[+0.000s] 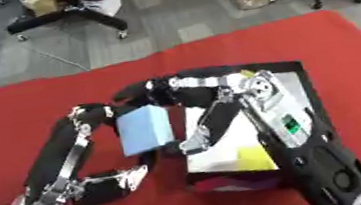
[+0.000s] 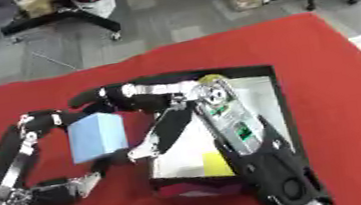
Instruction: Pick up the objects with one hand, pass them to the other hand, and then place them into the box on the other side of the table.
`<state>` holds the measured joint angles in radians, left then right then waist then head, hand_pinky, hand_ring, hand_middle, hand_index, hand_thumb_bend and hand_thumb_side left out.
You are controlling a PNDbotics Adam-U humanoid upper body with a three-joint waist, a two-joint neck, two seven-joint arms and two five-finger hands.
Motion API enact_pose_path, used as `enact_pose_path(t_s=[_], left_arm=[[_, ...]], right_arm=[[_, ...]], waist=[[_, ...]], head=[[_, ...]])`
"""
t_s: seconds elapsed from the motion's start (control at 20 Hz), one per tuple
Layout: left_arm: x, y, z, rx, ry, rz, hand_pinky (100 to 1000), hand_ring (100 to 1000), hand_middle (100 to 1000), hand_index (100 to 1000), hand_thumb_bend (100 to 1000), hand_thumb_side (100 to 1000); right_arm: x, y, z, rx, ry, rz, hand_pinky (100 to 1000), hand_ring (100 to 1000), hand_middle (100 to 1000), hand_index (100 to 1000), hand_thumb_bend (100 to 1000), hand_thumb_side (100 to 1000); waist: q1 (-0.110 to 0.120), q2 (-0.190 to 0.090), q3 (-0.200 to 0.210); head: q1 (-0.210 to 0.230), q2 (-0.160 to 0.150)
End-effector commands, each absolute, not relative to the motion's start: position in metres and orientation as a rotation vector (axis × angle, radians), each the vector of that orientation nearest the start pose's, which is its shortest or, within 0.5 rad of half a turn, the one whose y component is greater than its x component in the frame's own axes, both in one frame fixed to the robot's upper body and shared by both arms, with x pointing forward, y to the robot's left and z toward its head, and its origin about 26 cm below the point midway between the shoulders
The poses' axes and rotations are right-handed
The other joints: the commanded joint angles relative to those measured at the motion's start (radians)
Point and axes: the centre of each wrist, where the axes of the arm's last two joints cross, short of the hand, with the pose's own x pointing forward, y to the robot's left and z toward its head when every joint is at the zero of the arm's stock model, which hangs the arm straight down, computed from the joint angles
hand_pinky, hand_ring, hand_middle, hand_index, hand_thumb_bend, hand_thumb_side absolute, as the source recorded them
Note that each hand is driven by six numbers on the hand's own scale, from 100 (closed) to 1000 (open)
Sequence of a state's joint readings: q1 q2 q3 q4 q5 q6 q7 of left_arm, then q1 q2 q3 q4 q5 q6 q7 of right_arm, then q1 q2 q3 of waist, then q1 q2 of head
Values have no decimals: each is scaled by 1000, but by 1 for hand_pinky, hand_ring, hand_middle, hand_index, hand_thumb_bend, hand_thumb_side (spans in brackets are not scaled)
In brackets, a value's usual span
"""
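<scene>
While both hands meet over the red table (image 1: 9,113), a light blue block (image 1: 145,129) hangs between them, just left of the box (image 1: 292,66). The left hand (image 1: 81,154) curls round the block, a finger hooked over its top left corner and the thumb tucked in near its lower edge. The right hand (image 1: 210,100) reaches across from above the box, its fingers arched over the block's top right corner and one lower digit pointing at its right side; whether these truly touch the block I cannot tell.

The block is roughly a cube, slightly tilted, its broad face toward the camera. It lies left of the right palm, so the handover, by my judgement, turns on the right fingers closing leftward on that free side before the left hand lets go.

The box sits under the right forearm, with something yellow (image 1: 256,157) inside. The right eye view shows more bare table beside the block and a rounded yellowish thing (image 2: 209,79) at the box's far edge.
</scene>
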<state>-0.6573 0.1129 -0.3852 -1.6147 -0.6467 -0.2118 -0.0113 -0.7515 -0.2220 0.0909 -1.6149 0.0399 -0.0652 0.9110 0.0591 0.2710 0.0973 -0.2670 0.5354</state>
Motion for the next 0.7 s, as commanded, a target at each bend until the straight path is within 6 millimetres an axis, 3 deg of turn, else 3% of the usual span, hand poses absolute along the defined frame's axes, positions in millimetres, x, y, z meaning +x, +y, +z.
enact_pose_path(t_s=[0.05, 0.3, 0.5, 0.7], left_arm=[[355, 88, 188, -435, 3232, 1464, 578, 490, 413, 519, 359, 100], [354, 86, 187, -404, 3272, 1420, 572, 495, 429, 530, 377, 100], [351, 83, 188, -342, 3298, 1396, 570, 501, 443, 537, 391, 100], [349, 81, 189, -291, 3322, 1384, 567, 503, 449, 539, 401, 100]], right_arm=[[386, -181, 261, 379, -1992, 1506, 1000, 985, 1000, 1000, 317, 178], [386, -184, 260, 366, -1981, 1495, 1000, 982, 973, 1000, 309, 160], [387, -187, 260, 362, -1973, 1476, 1000, 960, 886, 955, 276, 137], [387, -192, 260, 365, -1953, 1438, 984, 900, 776, 856, 172, 121]], waist=[[12, 1, -1], [13, 4, -3], [14, 8, -4], [15, 11, -6]], head=[[-12, 6], [-13, 1], [-8, -4], [1, -12]])
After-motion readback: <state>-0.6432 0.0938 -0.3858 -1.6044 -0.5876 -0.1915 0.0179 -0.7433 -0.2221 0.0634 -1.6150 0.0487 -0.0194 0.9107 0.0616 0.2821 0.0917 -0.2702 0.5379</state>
